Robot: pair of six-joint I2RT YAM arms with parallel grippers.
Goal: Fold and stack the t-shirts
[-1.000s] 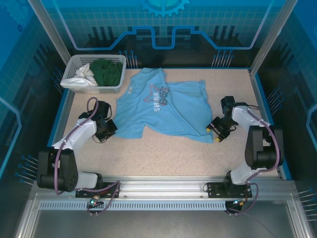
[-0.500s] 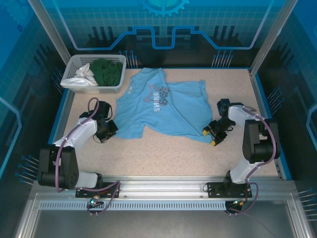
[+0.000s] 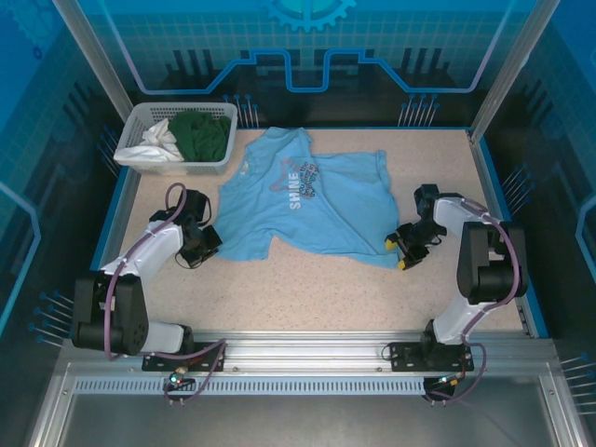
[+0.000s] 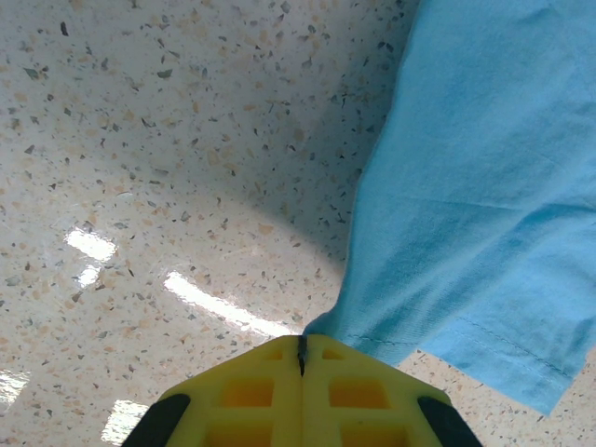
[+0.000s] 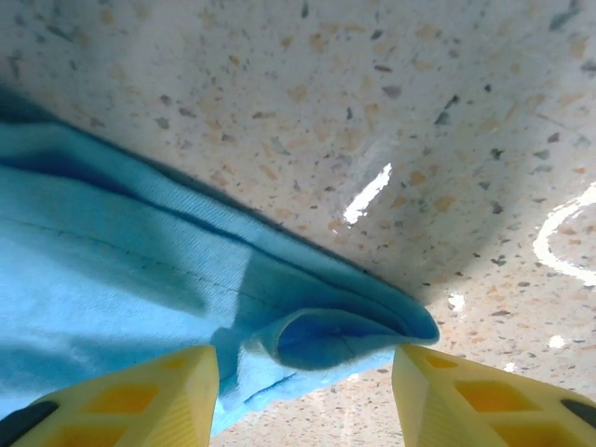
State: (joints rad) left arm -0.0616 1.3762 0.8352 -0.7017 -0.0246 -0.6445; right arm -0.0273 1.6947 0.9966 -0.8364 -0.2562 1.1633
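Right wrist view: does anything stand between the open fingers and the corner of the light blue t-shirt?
Nothing visible does. The folded corner of the light blue t-shirt lies in the gap between the yellow fingers of the right gripper, on the table.

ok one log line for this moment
light blue cloth t-shirt spread on speckled table | left jaws shut on its edge | right jaws open, straddling a folded corner

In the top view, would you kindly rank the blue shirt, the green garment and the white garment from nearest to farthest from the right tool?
1. Blue shirt: mid-table, its near right corner at the right tool.
2. Green garment: right part of the basket, far left corner.
3. White garment: left part of the basket, farthest.
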